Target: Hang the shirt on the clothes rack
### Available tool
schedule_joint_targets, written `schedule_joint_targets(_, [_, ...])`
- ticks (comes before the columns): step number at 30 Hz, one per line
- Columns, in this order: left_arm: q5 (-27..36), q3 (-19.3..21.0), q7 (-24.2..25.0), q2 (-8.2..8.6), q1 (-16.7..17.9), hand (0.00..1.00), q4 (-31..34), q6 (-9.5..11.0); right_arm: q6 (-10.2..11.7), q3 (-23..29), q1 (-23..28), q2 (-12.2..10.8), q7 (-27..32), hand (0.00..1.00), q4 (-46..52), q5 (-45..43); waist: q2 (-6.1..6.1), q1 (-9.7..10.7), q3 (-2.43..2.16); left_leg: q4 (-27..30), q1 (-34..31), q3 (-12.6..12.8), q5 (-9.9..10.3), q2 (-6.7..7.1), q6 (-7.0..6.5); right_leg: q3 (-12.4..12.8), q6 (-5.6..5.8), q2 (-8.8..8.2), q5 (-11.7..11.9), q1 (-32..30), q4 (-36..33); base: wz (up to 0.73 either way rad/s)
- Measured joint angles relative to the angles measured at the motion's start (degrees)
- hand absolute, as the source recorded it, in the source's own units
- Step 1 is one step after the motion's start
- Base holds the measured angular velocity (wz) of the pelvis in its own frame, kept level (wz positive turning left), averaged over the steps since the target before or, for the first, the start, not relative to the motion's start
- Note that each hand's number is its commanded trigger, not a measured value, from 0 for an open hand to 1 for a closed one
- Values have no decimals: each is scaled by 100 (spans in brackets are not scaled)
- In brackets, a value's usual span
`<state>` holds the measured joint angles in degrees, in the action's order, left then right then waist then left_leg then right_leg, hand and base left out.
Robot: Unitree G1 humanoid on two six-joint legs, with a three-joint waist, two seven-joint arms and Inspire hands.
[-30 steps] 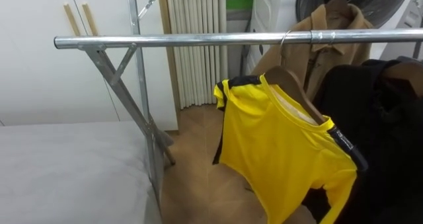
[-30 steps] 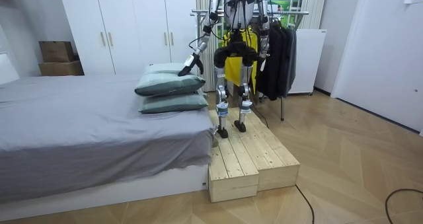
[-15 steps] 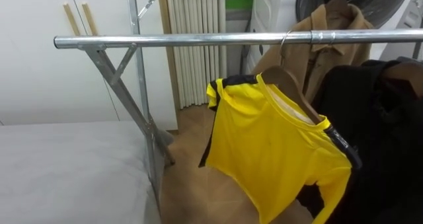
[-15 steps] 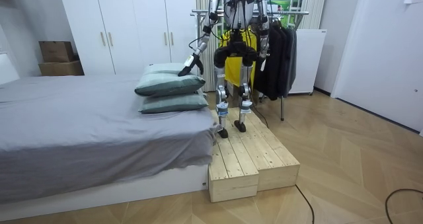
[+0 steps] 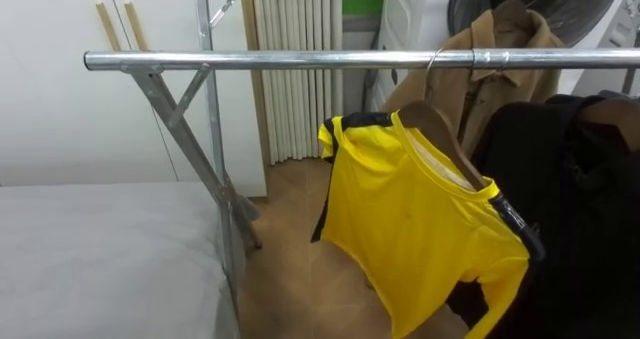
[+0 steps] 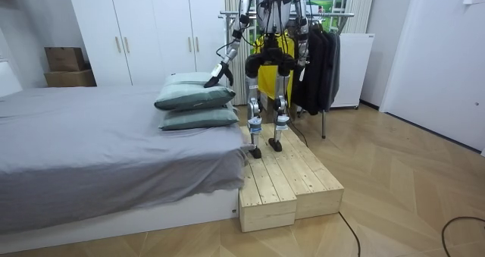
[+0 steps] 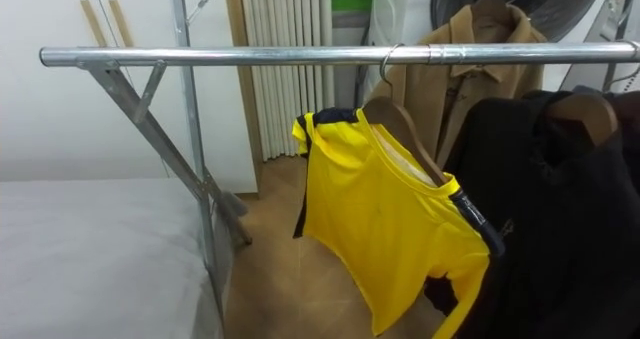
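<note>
Left hand [image 6: 218, 74] open: dark and small in room view, held out well left of silver metal rail [image 5: 280, 61], above stacked grey-green pillows [image 6: 195, 98]. Cannot tell finger state of right hand [image 6: 302, 66], low beneath rail, beside black hanging garments [image 5: 580, 199]; its hold on anything not readable. Yellow short-sleeved T-shirt with black trim [image 5: 420, 229] on brown wooden hanger [image 5: 440, 129], hooked over rail, hanging askew. Tan collared coat [image 5: 510, 39] behind rail. Grey-sheeted bed [image 5: 100, 259] below rail's left end. Standing on pale wooden platform [image 6: 288, 181], facing rail.
</note>
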<state>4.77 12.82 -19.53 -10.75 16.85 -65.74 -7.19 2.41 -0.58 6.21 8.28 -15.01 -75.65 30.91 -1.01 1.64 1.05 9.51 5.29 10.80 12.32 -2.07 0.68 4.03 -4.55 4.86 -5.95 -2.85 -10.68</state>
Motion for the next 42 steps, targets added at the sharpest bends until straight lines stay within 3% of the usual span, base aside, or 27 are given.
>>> schedule_joint_targets(13, [-2, -2, -12, 0, 2, 0, 1, 0, 3, -2, 1, 0, 1, 0, 1, 4, 11, -4, -6, 0, 7, 3, 0, -7, 0, -7, -4, 2, 4, 10, 4, 0])
schedule_joint_targets(19, [-6, -6, 13, 9, 2, 0, 0, 8, 14, -3, 2, 20, 1, 0, -1, 4, 81, -19, -5, -9, 40, 7, 3, -19, 3, -37, -5, 6, 5, 60, 14, 1])
schedule_joint_targets(26, [-44, -243, 39, 11, -113, 0, -155, 20, 60, -100, -57, 85, -28, 0, 11, 5, 189, -19, 2, -15, 11, -158, 6, -13, 3, -238, -25, -28, -1, 68, 3, 9])
schedule_joint_targets(30, [-265, -320, 38, 35, -153, 0, -152, 23, 64, -323, -215, 116, -117, 0, 32, -14, 280, -38, -32, 25, -151, -172, 6, -24, 12, -359, -48, -48, 4, -65, -1, 5])
schedule_joint_targets(34, [-263, -497, 36, 22, -206, 0, -63, 28, 64, -535, -444, 116, -125, 0, 27, -464, 312, -62, -35, 132, -363, -252, -1, -26, 20, -496, -78, -86, -23, -209, -53, 18])
schedule_joint_targets(35, [-264, -568, 36, 18, -264, 0, -63, 48, 71, -661, -570, 115, -141, 0, 28, -579, 310, -67, -2, 187, -457, -300, -2, -18, 22, -565, -88, -112, -58, -281, -117, 33])
schedule_joint_targets(37, [-263, -684, 36, 5, -373, 0, -53, 129, 81, -825, -688, 117, -202, 0, 28, -724, 332, -46, 0, 324, -669, -423, -14, -8, 24, -789, -104, -172, -78, -364, -144, 59])
schedule_joint_targets(38, [-263, -763, 38, -2, -478, 0, 54, 134, 83, -926, -729, 135, -228, 0, 27, -779, 352, -33, 8, 440, -845, -509, -33, -3, 29, -1012, -106, -222, -77, -385, -110, 100])
schedule_joint_targets(39, [-264, -814, 40, 6, -565, 0, 199, 166, 91, -932, -750, 143, -243, 0, 12, -882, 364, -16, 12, 483, -995, -421, -136, 3, 20, -1277, -110, -292, -79, -376, -99, 115])
schedule_joint_targets(40, [-264, -850, 47, 5, -607, 0, 205, 247, 110, -920, -744, 149, -250, 0, -1, -934, 368, -14, 17, 483, -1052, -302, -194, -6, 12, -1441, -112, -323, -79, -336, -85, 132])
schedule_joint_targets(41, [-248, -881, 89, 10, -708, 0, 210, 402, 125, -881, -749, 163, -263, 0, -2, -1082, 367, -40, 72, 469, -1130, 103, -349, -45, -25, -1757, -128, -393, -102, -266, -70, 148])
schedule_joint_targets(42, [-200, -963, 157, 5, -785, 0, 278, 501, 126, -809, -749, 169, -277, 0, -3, -1134, 357, -45, 73, 369, -1200, 589, -520, -68, -99, -2137, -148, -529, -120, -251, 60, 152])
